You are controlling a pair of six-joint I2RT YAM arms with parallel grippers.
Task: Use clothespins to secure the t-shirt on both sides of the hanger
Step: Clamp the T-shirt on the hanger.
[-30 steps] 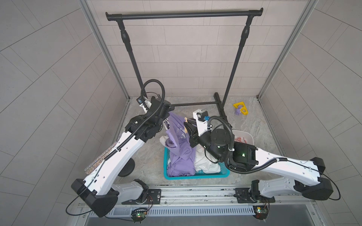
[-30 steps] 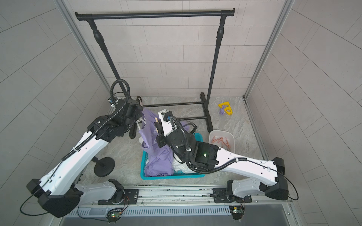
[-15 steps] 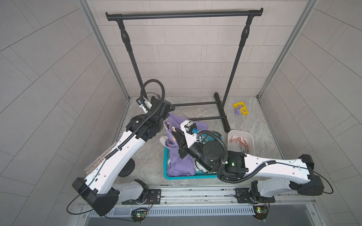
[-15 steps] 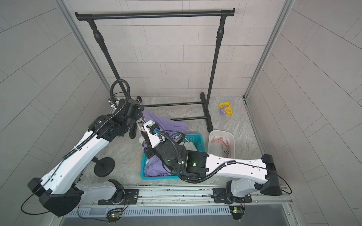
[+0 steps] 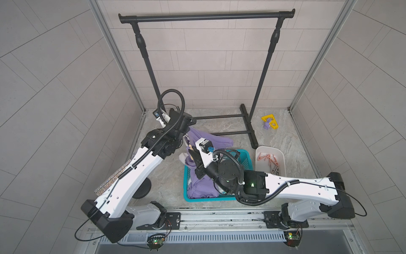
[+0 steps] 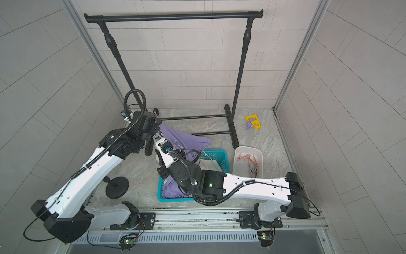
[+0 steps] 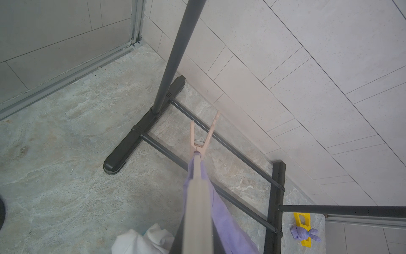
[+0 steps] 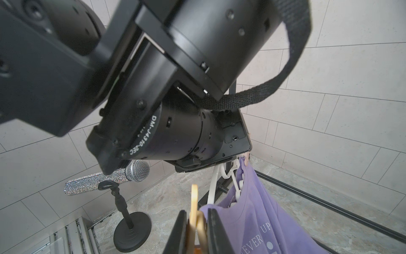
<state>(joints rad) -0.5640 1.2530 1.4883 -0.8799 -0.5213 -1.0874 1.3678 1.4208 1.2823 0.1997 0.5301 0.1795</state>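
The task looks about half done. One clothespin [image 7: 203,136] is clipped over the t-shirt [image 7: 222,217] at one end of the hanger [image 8: 216,176]. The left gripper [image 5: 187,135] appears to hold the hanger clamped near its top. The right gripper [image 8: 197,214] is closed on a second clothespin [image 8: 194,198] near the hanger's other side, which is not yet pinned.

Robot lab cell, tiled wall panels [image 5: 55,88], aluminium corner posts [image 5: 116,55], two arms [image 5: 134,173] on a base rail [image 5: 219,216]

White arm links [image 5: 136,176]; blk joints [image 5: 228,173]; corrugated blk cables [image 5: 171,90]; green LED [image 5: 252,184]
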